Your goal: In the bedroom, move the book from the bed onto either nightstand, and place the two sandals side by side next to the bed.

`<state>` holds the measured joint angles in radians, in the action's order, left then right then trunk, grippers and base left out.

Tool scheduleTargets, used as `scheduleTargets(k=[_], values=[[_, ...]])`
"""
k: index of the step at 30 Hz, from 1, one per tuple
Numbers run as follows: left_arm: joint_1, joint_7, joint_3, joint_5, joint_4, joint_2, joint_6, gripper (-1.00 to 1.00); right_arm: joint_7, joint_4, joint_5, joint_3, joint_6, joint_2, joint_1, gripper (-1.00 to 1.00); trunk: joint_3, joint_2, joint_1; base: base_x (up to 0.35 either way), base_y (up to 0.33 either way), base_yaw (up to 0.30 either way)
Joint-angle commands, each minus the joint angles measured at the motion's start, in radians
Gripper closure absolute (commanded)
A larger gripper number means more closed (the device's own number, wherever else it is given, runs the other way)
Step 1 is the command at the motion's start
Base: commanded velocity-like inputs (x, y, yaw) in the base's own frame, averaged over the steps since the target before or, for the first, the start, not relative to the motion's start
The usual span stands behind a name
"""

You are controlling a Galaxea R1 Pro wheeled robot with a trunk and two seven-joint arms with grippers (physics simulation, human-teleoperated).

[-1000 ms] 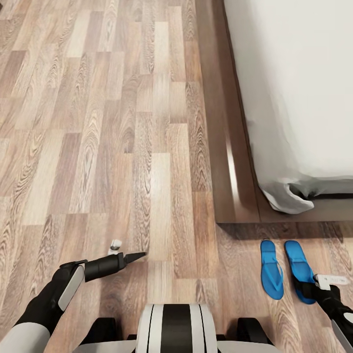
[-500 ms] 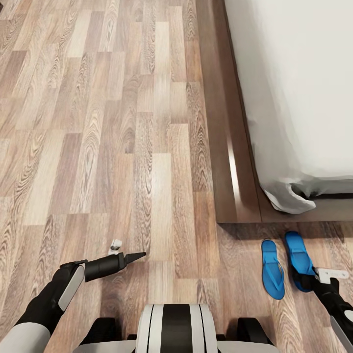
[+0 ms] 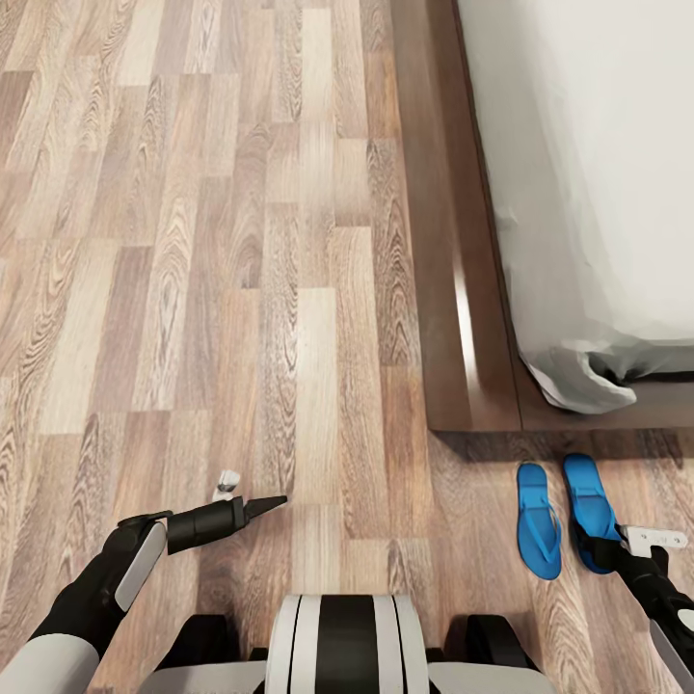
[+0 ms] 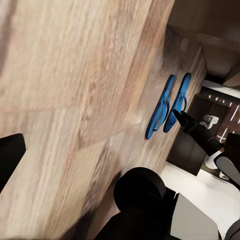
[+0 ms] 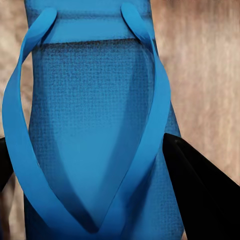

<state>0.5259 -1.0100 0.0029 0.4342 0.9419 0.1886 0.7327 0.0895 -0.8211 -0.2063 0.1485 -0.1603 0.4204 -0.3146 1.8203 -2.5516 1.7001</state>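
Two blue sandals lie on the wood floor just in front of the corner of the bed frame [image 3: 453, 289]. The left sandal [image 3: 538, 520] rests free. My right gripper [image 3: 603, 553] is shut on the toe end of the right sandal [image 3: 588, 501], which sits close beside the other. In the right wrist view that sandal [image 5: 95, 140] is close up, with a black finger [image 5: 200, 195] at each side of it. My left gripper [image 3: 275, 501] hovers open over bare floor, well left of the sandals. Both sandals [image 4: 161, 107] also appear in the left wrist view. The book and nightstands are out of view.
The pale mattress [image 3: 598, 193] with a rumpled sheet corner [image 3: 578, 381] overhangs the dark platform on the right. Wood-plank floor [image 3: 193, 241] spreads left and ahead. My base [image 3: 342, 641] is at the bottom centre.
The right gripper pushed its sandal forward toward the bed frame, drawing it level with the other one. The head view drifted slightly. The left arm stayed put.
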Motion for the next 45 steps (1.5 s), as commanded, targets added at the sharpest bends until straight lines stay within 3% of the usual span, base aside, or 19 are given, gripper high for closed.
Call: scheduleTargets(k=[1, 8, 45], values=[[0.0, -0.001, 0.0, 0.004, 0.0, 0.0, 0.007, -1.0, 0.007, 0.001, -0.012, 0.002, -0.002, 0.0, 0.0, 1.0, 0.001, 0.0, 0.0, 0.0, 0.0, 0.0], [0.0, -0.001, 0.0, 0.004, 0.0, 0.0, 0.007, -1.0, 0.006, -0.003, -0.012, 0.002, -0.008, 0.0, 0.0, 1.0, 0.012, -0.001, 0.001, 0.0, 0.0, 0.0], [0.0, -0.001, 0.002, 0.005, 0.0, 0.001, 0.007, -1.0, 0.004, 0.009, -0.01, 0.002, -0.012, -0.002, -0.001, 1.0, 0.012, -0.004, 0.007, 0.0, 0.0, 0.0]])
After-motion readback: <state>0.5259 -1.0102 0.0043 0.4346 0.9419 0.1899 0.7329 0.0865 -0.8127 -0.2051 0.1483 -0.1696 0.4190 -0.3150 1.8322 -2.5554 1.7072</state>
